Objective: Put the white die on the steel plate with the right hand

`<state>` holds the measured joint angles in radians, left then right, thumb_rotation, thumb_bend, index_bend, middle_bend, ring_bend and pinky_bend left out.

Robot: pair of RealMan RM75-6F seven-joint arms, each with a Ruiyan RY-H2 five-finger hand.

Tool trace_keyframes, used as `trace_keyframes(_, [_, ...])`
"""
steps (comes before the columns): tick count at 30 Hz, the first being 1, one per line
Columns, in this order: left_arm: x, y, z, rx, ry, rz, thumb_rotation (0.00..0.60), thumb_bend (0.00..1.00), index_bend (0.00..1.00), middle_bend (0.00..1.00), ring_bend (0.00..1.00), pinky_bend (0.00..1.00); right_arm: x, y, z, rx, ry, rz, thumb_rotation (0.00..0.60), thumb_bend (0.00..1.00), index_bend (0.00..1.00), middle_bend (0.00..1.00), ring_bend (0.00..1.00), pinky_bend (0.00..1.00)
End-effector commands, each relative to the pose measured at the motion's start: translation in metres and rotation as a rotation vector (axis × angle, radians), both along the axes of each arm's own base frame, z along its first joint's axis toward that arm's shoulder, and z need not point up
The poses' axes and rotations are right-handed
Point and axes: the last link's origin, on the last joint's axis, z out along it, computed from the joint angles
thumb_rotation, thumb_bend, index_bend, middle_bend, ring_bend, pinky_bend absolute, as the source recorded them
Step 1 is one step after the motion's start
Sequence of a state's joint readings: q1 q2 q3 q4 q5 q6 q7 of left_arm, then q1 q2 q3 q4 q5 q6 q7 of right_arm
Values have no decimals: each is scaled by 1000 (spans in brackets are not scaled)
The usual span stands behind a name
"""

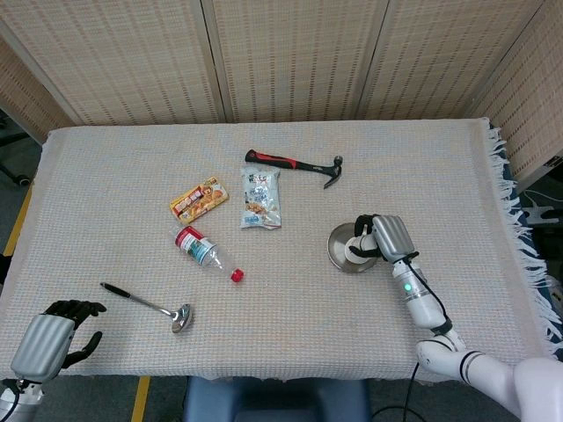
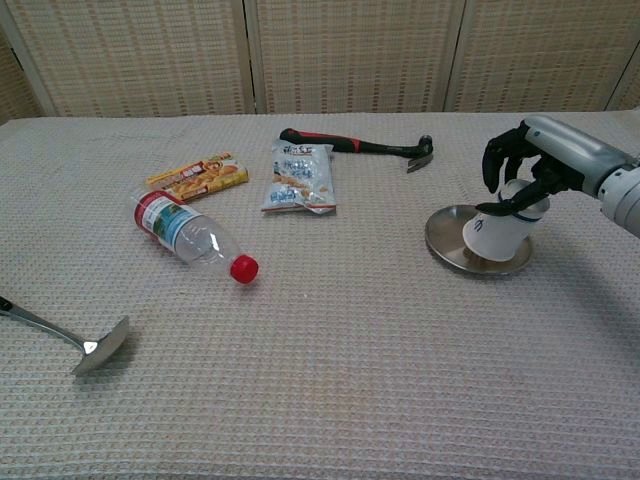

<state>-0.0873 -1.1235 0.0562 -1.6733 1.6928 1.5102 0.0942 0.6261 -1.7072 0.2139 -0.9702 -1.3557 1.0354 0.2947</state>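
while over plate (image 2: 443,238), hand (image 2: 526,160) round cup (image 2: 494,233)

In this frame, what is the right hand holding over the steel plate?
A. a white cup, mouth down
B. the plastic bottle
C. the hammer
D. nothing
A: the right hand grips a white cup, turned mouth down over the steel plate; the bottle and hammer lie apart on the cloth.

The right hand (image 1: 380,239) has a ribbed silver back and black fingers (image 2: 497,160). Its arm is white with a black ring and one small green light. The left hand (image 1: 54,338) looks just the same.
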Motion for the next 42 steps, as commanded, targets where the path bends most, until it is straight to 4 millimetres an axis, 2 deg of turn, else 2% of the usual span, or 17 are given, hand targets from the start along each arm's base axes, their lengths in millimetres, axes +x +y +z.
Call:
trace_keyframes(1, [0, 0, 0, -1, 0, 0, 600, 335, 376, 428, 362, 373, 0, -3, -5, 6, 0, -4, 600, 69, 600, 553, 565, 917])
trace_keyframes(16, [1, -1, -1, -11, 1, 2, 600, 336, 377, 428, 362, 374, -7, -25, -16, -37, 15, -27, 600, 69, 600, 553, 565, 916])
trace_keyframes(25, [1, -1, -1, -12, -1, 1, 600, 336, 377, 428, 361, 373, -8, -30, -23, -75, 52, -4, 600, 68, 600, 553, 565, 916])
trace_keyframes(30, [0, 0, -1, -14, -1, 4, 600, 335, 377, 428, 362, 373, -5, -26, -31, 1, -64, -33, 600, 69, 600, 553, 565, 916])
trace_keyframes(36, [1, -1, -2, -16, 2, -1, 600, 335, 377, 428, 363, 374, -1, -22, -32, 102, -223, -82, 600, 69, 600, 553, 565, 915])
trace_keyframes(42, [1, -1, -2, -17, 3, 2, 600, 336, 376, 428, 363, 374, -3, -21, -27, 92, -210, -78, 600, 69, 600, 553, 565, 916])
